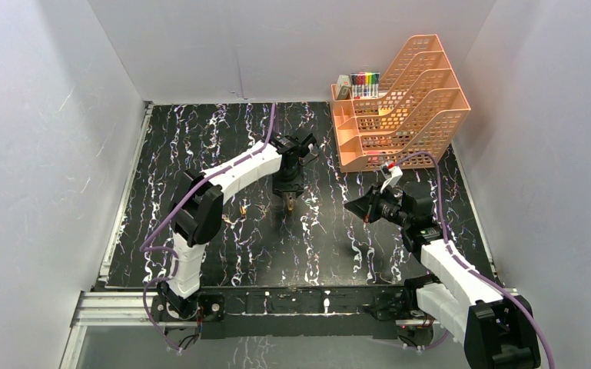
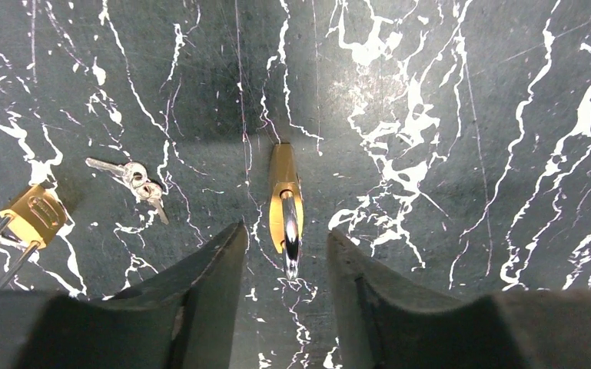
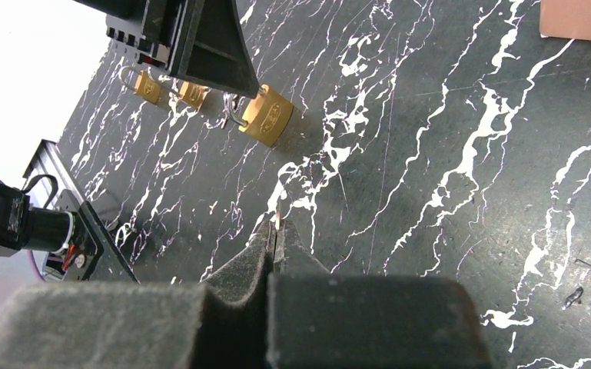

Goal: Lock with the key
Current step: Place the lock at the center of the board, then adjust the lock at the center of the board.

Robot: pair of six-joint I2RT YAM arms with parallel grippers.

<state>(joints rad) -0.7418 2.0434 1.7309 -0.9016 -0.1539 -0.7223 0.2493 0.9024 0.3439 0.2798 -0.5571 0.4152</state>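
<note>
A brass padlock (image 2: 284,196) stands on its edge on the black marble table, its steel shackle (image 2: 290,246) pointing at the camera. My left gripper (image 2: 286,229) is open, its jaws on either side of the shackle and not touching it. In the top view it hangs over this padlock (image 1: 288,203) at the table's middle. The right wrist view shows the same padlock (image 3: 267,115) under the left gripper's fingers (image 3: 207,38). My right gripper (image 3: 277,227) is shut, with a thin key tip (image 3: 278,220) poking out. It hovers to the right (image 1: 351,206).
Another brass padlock (image 2: 34,215) and a small bunch of keys (image 2: 134,178) lie left of the left gripper. Two padlocks (image 3: 147,86) show beyond it in the right wrist view. An orange stacked paper tray (image 1: 400,108) with markers stands at the back right.
</note>
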